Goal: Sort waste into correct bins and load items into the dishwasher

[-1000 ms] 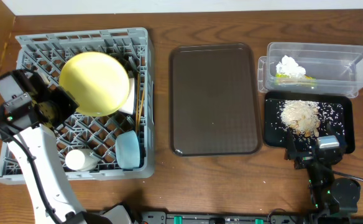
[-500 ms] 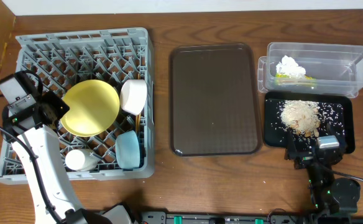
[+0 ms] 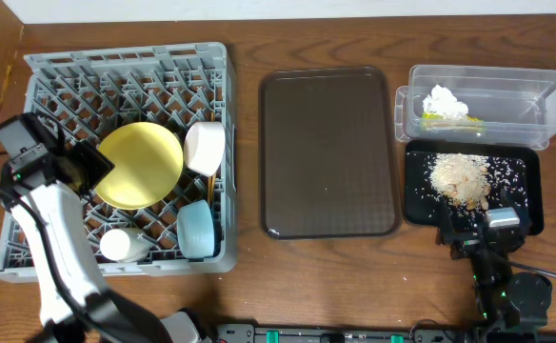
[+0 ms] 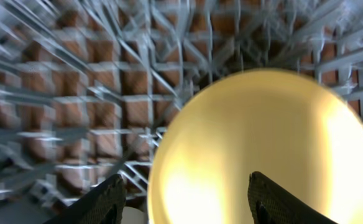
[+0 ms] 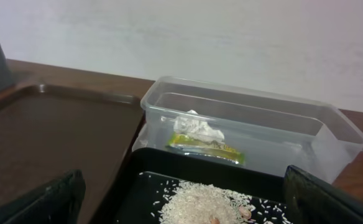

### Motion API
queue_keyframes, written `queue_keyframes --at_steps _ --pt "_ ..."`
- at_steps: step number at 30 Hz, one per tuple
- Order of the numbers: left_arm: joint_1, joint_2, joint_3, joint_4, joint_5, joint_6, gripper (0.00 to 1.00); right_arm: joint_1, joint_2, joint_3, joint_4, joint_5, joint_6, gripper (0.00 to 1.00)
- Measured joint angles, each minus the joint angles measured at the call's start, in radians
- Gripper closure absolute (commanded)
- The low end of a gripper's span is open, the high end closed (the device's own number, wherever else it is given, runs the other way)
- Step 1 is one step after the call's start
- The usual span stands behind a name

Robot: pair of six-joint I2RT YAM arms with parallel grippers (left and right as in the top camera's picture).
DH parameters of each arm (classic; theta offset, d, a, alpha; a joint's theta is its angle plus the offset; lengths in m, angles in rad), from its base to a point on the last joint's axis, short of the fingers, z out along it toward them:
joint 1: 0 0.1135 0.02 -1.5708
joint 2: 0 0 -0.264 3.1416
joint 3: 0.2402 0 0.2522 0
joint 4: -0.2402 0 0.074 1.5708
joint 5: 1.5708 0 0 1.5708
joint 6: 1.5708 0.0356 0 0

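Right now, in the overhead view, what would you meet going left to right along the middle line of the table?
Pale-yellow plate → white bowl → dark brown serving tray → black tray holding the rice.

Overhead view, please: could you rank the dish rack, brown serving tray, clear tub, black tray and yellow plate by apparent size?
1. Grey dish rack
2. Brown serving tray
3. Clear tub and black tray: too alike to rank.
4. Yellow plate, smallest.
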Motion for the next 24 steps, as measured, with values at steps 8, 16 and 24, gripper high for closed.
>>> queue_keyframes --at_steps 8,16,24 --pt "0.08 0.198 0.0 -0.021 0.13 0.009 0.5 0.0 0.0 0.0 0.0 0.0 0.0 0.01" --pt "0.08 0.198 0.0 -0.013 0.197 0.011 0.92 0.0 0.0 0.0 0.0 0.0 0.0 0.01" --pt "0.079 0.193 0.002 0.006 0.215 0.02 0.93 0.0 0.0 0.0 0.0 0.0 0.0 0.01"
